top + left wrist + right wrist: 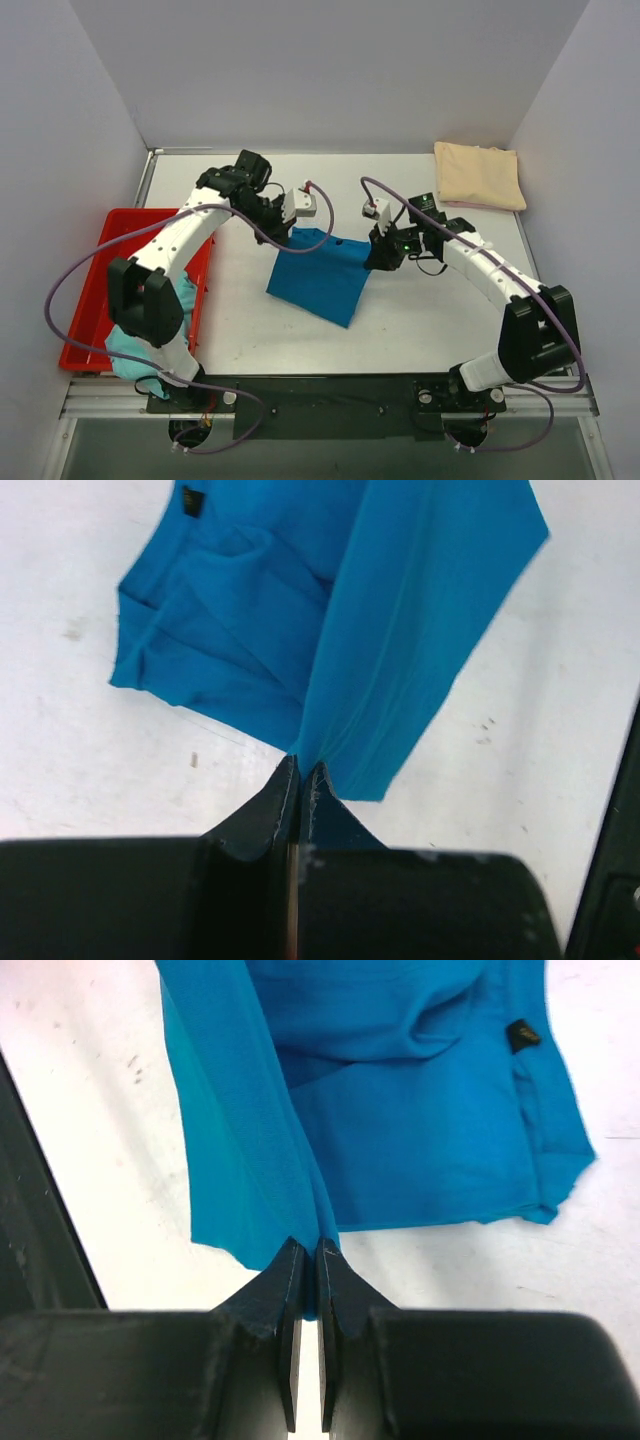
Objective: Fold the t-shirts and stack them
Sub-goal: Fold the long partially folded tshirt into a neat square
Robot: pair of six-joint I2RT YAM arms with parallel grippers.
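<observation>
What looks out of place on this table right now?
The light teal cotton t-shirt is crumpled and spills over the near edge of the red plastic tray, by the left arm's base. The folded cream t-shirt and the held deep blue t-shirt look fine.

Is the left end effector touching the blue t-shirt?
Touching. In the left wrist view, the left end effector is pinched shut on an edge of the blue t-shirt, with the cloth running straight between its tips.
</observation>
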